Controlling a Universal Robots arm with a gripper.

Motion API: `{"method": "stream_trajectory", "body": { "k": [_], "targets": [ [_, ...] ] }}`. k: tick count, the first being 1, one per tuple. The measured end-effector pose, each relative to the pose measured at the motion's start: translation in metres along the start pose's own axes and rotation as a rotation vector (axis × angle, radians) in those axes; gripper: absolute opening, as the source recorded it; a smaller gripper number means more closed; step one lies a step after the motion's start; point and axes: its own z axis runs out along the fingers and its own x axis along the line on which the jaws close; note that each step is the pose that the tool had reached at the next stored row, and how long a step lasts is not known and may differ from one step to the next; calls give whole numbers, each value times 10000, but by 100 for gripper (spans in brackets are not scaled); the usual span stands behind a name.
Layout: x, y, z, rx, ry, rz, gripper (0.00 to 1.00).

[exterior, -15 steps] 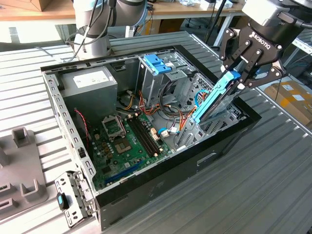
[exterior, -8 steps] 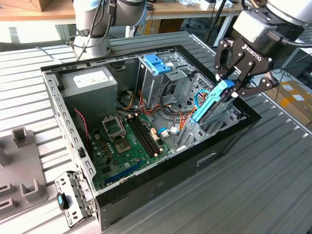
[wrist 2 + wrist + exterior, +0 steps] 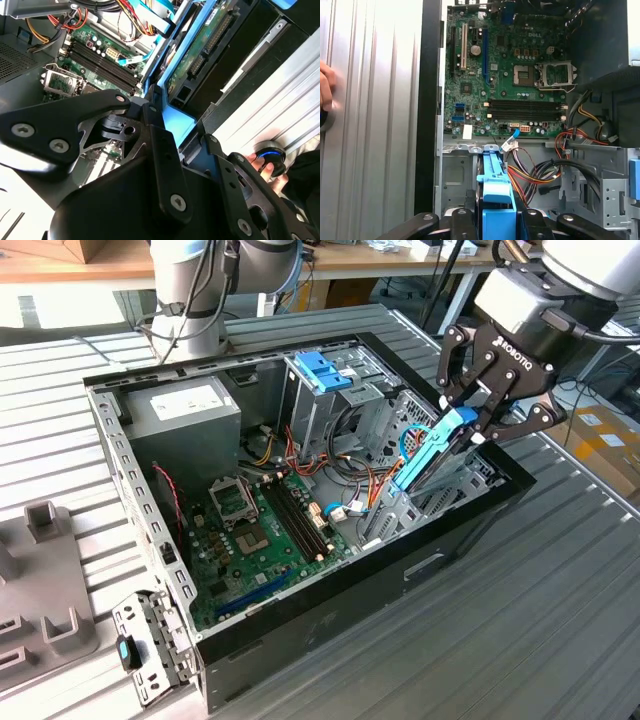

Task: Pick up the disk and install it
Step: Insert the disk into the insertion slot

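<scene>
My hand (image 3: 468,428) is clamped on the disk (image 3: 422,468), fingers pressing in on its upper end by the blue side rails. In the exterior view it sits over the right end of the open computer case (image 3: 300,630), toward the far side.

Disk stands on edge, not flat. Long axis is steep: top end up at my hand, bottom end slanting down toward the exterior view's left, into the metal bay at that end of the case. The disk hangs directly below and between my fingers. How deep its low end sits I can't tell.

In the second wrist view my hand (image 3: 177,122) grips the blue rail and the disk (image 3: 200,55) shows its green circuit-board face, running away from the fingers into the bay. In the first wrist view my hand (image 3: 495,222) holds the disk (image 3: 492,175) edge-on, its blue rail pointing toward the motherboard (image 3: 510,75).

Motherboard (image 3: 260,530) lies flat on the case floor, left of the disk. Grey power-supply box (image 3: 185,415) is in the far left corner, well apart. Case rests on the ribbed metal desk (image 3: 500,640). A person's fingers (image 3: 262,162) rest on a round blue-ringed knob (image 3: 270,152) on the desk just outside the case.
</scene>
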Motion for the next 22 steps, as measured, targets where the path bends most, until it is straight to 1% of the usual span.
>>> {"method": "stream_trajectory", "body": {
  "k": [4,5,10,11,12,13,14,16,17,18,20,22],
  "targets": [
    [0,-1,4,1,-3,-1,38],
    [0,-1,5,1,-3,-1,45],
    [0,-1,5,0,-1,0,45],
    [-3,3,-48,0,0,0,45],
    [-8,8,-116,0,0,1,45],
    [-10,11,-151,0,-1,0,45],
    [-11,12,-170,0,-2,0,45],
    [-15,12,-178,1,-5,0,45],
    [-15,12,-178,1,-8,-1,43],
    [-15,12,-177,-1,-8,-1,36],
    [-14,-9,-158,-55,-6,3,24],
    [-11,-31,-126,-129,-9,8,12]
  ]
}}
